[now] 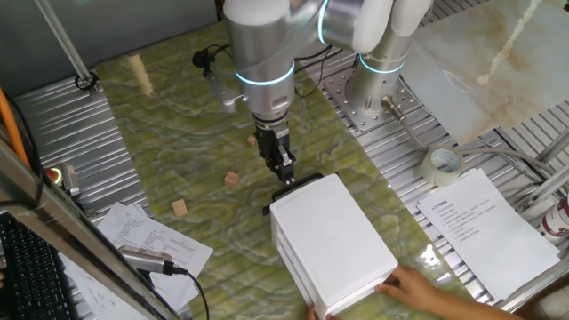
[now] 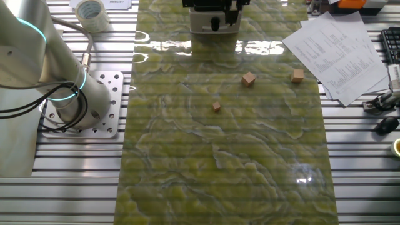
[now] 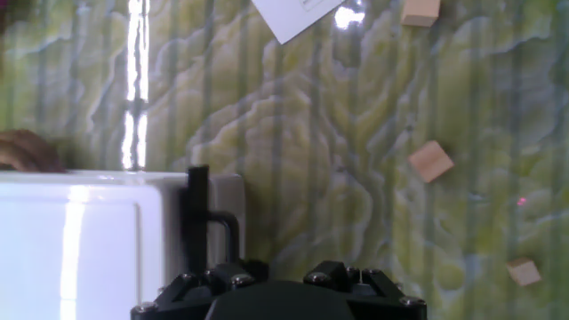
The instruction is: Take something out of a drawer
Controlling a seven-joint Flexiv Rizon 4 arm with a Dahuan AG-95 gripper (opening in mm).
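The claw (image 1: 284,172) sits at the black bar handle (image 1: 294,191) of the white plastic drawer (image 1: 313,197); whether it grips I cannot tell. Three small light-brown wooden cubes (image 1: 232,179) lie on the green marbled tabletop (image 1: 169,142), left of the white boxy cabinet (image 1: 333,244)

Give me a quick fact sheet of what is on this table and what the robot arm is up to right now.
surface: green marbled mat
cabinet: white box with black bar handle
drawer: looks closed or barely open
arm: fingers right at the handle; whether they grip it cannot be told
wooden cubes: three loose on the mat
person: a hand steadies the cabinet's far corner
clutter: tape roll, printed papers
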